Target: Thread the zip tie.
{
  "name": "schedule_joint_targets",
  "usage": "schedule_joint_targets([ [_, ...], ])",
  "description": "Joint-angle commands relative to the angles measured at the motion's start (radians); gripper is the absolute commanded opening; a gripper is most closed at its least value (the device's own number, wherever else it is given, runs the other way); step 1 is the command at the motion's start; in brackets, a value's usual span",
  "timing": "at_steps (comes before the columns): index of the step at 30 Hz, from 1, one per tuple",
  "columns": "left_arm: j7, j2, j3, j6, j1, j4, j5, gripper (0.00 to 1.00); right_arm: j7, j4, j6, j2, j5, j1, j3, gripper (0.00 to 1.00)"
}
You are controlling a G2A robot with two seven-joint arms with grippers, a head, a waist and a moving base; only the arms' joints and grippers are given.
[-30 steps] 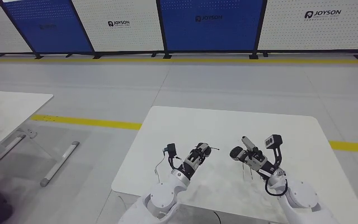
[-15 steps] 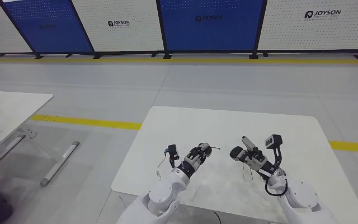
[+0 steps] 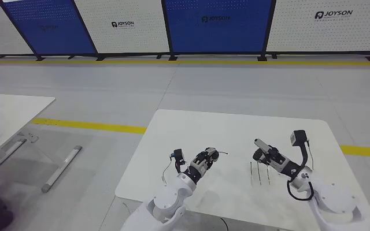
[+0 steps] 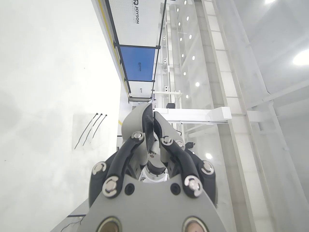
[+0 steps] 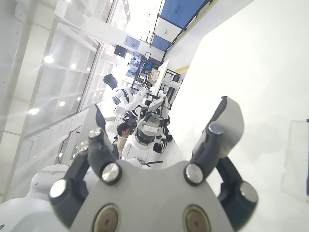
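My left gripper (image 3: 212,152) (image 4: 153,114) hovers over the near left part of the white table (image 3: 231,127). Its fingers are pressed together on a thin black zip tie (image 3: 222,153) whose end pokes out toward the right arm. My right gripper (image 3: 259,149) (image 5: 161,109) is open and empty, facing the left one across a gap. Three more black zip ties (image 3: 259,173) (image 4: 90,129) lie side by side on a clear sheet (image 5: 297,158) on the table, just below the right gripper in the top view.
The table's near edge is close to both arms. A second white table (image 3: 17,112) stands farther left across the floor. Blue and white panels (image 3: 217,26) line the back.
The right arm has drawn back to the right, away from the left gripper, uncovering the three zip ties on the table. The left gripper has barely shifted.
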State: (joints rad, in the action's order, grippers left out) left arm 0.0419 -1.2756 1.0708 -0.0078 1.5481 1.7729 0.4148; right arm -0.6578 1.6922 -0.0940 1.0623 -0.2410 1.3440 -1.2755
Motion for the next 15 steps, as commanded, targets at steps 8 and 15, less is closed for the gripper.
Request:
schedule_joint_targets([
  [8, 0.000, 0.008, 0.062, -0.028, 0.042, 0.081, 0.016, 0.00, 0.000, -0.003, -0.002, 0.000, -0.001, -0.001, 0.002, 1.00],
  [15, 0.000, 0.024, 0.166, -0.051, 0.114, 0.307, -0.061, 0.00, 0.000, -0.003, -0.002, 0.000, -0.001, -0.001, 0.002, 1.00],
])
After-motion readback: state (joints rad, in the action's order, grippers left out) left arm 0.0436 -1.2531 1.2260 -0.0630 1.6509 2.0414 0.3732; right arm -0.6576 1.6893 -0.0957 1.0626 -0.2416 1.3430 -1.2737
